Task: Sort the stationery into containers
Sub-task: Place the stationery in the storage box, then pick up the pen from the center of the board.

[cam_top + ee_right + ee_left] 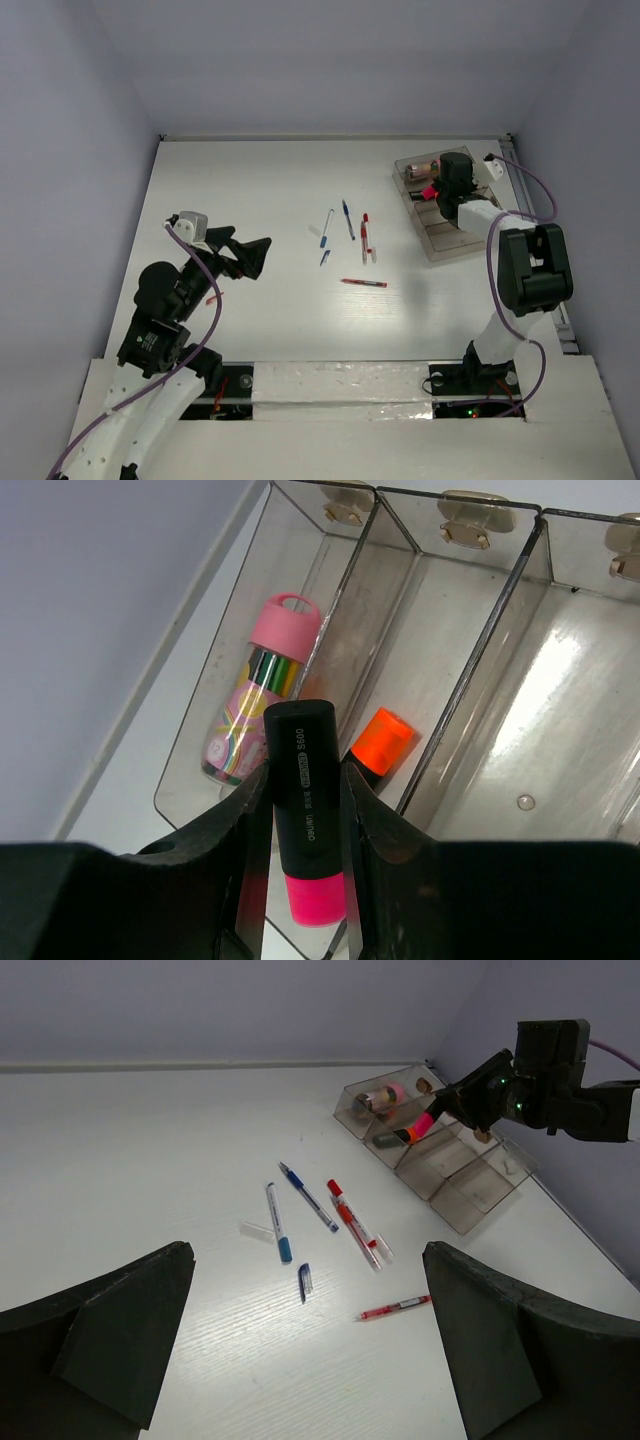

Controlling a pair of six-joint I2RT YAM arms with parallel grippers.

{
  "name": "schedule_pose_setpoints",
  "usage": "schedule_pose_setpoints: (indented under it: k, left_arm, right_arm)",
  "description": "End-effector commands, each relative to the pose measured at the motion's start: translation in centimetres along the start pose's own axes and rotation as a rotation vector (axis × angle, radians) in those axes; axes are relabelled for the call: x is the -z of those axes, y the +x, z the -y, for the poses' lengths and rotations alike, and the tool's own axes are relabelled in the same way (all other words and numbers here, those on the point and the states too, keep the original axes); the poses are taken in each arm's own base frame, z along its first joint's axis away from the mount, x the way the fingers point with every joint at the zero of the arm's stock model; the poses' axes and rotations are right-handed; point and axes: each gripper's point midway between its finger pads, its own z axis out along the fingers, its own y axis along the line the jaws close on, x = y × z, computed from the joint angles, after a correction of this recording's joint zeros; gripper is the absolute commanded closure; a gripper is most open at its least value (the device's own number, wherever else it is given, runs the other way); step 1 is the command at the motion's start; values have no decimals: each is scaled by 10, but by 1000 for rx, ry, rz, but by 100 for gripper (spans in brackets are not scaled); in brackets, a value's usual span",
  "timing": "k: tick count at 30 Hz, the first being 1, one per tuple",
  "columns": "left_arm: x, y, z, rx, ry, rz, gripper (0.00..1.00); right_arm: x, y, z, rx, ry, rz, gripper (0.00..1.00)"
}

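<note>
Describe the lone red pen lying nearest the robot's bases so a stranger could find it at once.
Start at the white table, then find the loose pens near its middle. The red pen lies on the side nearest the arm bases. Unlike its neighbours, it lies crosswise, touching none.

Highlighter [303, 800]: black barrel, pink end. Second highlighter [384, 740]: orange cap. Stubby cylinder [262, 695]: pink cap, swirly pink-yellow print, iridescent band. Organiser [468, 670] clear. Worktop [150, 1160] white, faint grain.

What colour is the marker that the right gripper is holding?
The marker is black with a pink end, clearest in the right wrist view.
</note>
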Motion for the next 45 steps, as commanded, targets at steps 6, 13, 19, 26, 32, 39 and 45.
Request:
schedule_pose_setpoints:
  k: [6, 13, 19, 26, 32, 39, 45]
  left_arm:
    - [0, -25, 10, -12, 31, 64, 1]
    - [0, -25, 10, -12, 31, 64, 1]
    - [0, -25, 11, -12, 33, 65, 1]
    - [1, -25, 11, -11, 36, 66, 1]
    - [2, -25, 11, -9, 35, 66, 1]
    - [0, -23, 11, -8, 33, 57, 1]
    - [-1, -22, 12, -8, 39, 53, 1]
  right_arm:
    - [-6, -18, -15, -130, -29, 72, 87]
    - [-13, -16, -13, -120, -25, 65, 73]
    - [-4, -23, -14, -93, -42, 72, 46]
    - [16, -31, -38, -11, -169, 25, 40]
    - [76, 43, -87, 360, -403, -235, 45]
    - [154, 136, -73, 723, -522, -501, 70]
    - [159, 161, -52, 852, -498, -599, 66]
